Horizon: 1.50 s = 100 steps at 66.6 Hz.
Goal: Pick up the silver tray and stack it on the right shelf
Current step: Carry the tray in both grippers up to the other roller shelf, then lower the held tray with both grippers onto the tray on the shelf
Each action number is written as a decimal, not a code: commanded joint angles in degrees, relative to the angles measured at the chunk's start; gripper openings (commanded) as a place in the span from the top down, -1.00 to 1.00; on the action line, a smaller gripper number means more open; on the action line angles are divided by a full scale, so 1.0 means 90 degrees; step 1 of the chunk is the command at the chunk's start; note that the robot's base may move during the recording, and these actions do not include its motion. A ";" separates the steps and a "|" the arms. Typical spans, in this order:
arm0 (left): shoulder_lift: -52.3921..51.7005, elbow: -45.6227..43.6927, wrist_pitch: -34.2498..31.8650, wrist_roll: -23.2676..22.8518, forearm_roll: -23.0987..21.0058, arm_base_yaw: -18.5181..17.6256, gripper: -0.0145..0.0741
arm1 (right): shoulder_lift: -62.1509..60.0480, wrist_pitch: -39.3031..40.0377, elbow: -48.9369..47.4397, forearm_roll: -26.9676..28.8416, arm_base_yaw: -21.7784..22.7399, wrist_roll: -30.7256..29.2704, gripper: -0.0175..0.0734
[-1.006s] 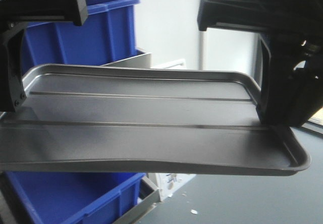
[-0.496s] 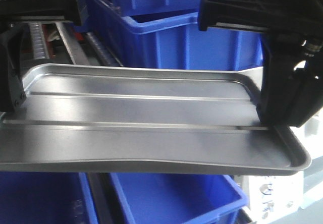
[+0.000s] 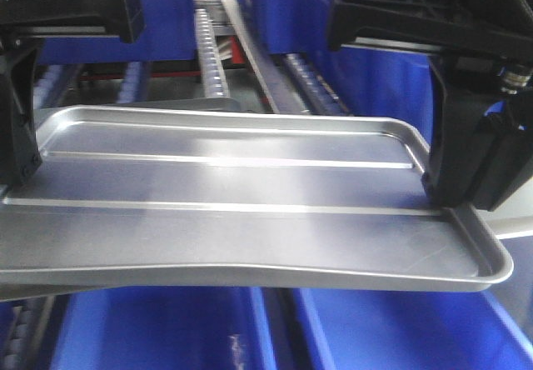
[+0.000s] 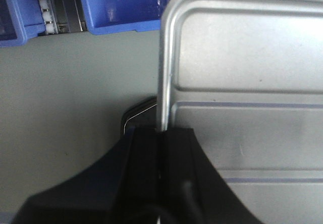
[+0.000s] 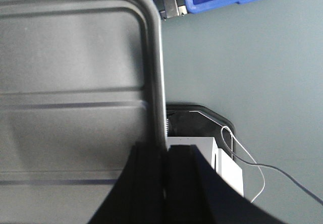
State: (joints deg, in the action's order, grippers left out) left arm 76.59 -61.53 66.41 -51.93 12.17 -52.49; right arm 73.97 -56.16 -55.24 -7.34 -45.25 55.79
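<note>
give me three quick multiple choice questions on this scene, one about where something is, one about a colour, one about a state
1. Where does the left gripper hold the silver tray?
A. on a side rim
B. in the middle of its floor
C. nowhere

2. What colour are the bins beneath the tray?
A. red
B. blue
C. green

3. What state is the tray in?
A. lying on the ground
B. held in the air from both sides
C. standing on a shelf

Answers:
1 A: the left wrist view shows the jaws shut over the rim.
2 B: the front view shows blue bins under and behind the tray.
3 B: the right gripper clamps the opposite rim, with the ground visible beneath.
</note>
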 commanded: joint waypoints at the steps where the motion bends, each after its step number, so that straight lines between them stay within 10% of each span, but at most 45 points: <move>1: -0.0191 -0.0185 -0.0051 0.0024 -0.0032 -0.0052 0.90 | -0.0175 0.0285 -0.0191 -0.0099 -0.0009 0.0042 0.51; 100: -0.0191 -0.0185 -0.0029 0.0024 -0.0021 -0.0052 0.90 | -0.0175 0.0330 -0.0191 -0.0099 -0.0009 0.0042 0.51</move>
State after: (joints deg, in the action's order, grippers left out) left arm 76.59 -61.53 66.55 -51.93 12.15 -52.49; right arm 73.97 -56.16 -55.24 -7.34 -45.25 55.79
